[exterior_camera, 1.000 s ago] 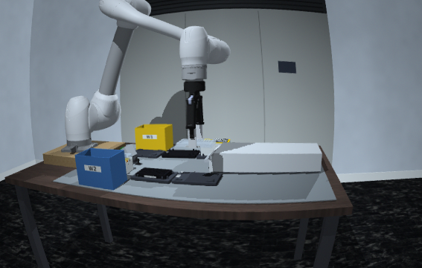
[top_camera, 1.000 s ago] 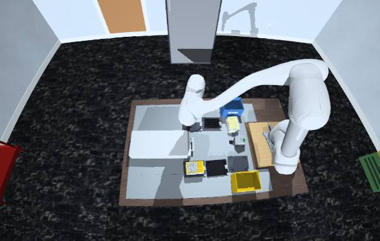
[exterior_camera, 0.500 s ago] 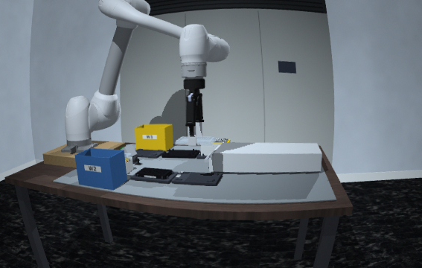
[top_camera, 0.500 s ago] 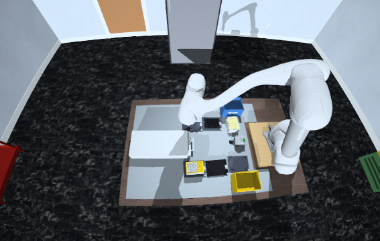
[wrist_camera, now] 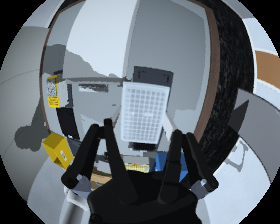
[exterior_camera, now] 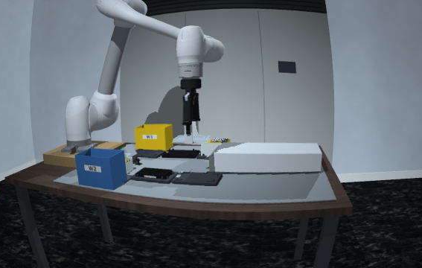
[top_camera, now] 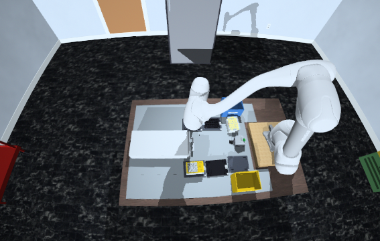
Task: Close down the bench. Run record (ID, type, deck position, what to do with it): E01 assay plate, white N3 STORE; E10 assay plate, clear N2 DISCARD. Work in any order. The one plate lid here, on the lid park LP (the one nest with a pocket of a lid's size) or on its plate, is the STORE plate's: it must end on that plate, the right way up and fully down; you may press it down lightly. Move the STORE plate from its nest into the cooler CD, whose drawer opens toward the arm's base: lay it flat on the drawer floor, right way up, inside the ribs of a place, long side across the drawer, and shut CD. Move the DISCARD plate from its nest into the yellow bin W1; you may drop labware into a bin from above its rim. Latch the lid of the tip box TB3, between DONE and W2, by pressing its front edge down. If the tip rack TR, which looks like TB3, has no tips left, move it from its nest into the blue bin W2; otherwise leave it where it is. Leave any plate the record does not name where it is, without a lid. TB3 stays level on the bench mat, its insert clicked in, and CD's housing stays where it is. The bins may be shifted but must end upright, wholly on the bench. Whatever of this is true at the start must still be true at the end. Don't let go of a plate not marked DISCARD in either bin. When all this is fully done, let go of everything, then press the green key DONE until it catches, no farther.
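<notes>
Gripper (exterior_camera: 190, 131) points straight down, about half open and clamped on a white plate (wrist_camera: 143, 112); in the wrist view the plate sits between the fingers, its well grid facing the camera. In the side view the plate (exterior_camera: 192, 138) hangs flat, lifted above the black nests (exterior_camera: 181, 153), just at 9 o'clock of the long white box (exterior_camera: 268, 157).

Top view: the arm hides the held plate. Yellow bin (top_camera: 245, 181) at 5 o'clock on the worktop (top_camera: 277, 187), blue bin (top_camera: 237, 108) at 1 o'clock, partly under the arm. A yellow tip rack sits at 6 o'clock, w/ a black nest (top_camera: 216, 167) & a grey nest (top_camera: 238, 163) beside it. Tip box (top_camera: 232, 123) lies just below the blue bin.
</notes>
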You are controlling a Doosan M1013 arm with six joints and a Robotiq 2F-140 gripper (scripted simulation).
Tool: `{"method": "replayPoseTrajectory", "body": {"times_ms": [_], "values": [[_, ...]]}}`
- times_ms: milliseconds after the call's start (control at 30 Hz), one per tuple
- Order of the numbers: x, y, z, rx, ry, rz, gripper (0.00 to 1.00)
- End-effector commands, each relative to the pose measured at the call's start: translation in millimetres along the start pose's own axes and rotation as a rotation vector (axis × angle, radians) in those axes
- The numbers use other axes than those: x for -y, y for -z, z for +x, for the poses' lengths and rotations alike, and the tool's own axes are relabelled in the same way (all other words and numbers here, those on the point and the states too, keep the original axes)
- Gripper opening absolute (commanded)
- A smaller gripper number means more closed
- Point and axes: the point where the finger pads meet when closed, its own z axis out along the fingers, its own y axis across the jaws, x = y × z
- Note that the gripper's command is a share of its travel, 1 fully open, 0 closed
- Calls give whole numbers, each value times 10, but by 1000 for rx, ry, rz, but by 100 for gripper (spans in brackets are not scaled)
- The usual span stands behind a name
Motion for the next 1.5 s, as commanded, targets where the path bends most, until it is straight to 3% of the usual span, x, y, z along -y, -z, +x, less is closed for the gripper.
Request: {"method": "replayPoseTrajectory", "body": {"times_ms": [0, 1467], "values": [[59, 2, -42, 0, 0, 0, 0], [885, 2, -629, 0, 0, 0, 0]]}}
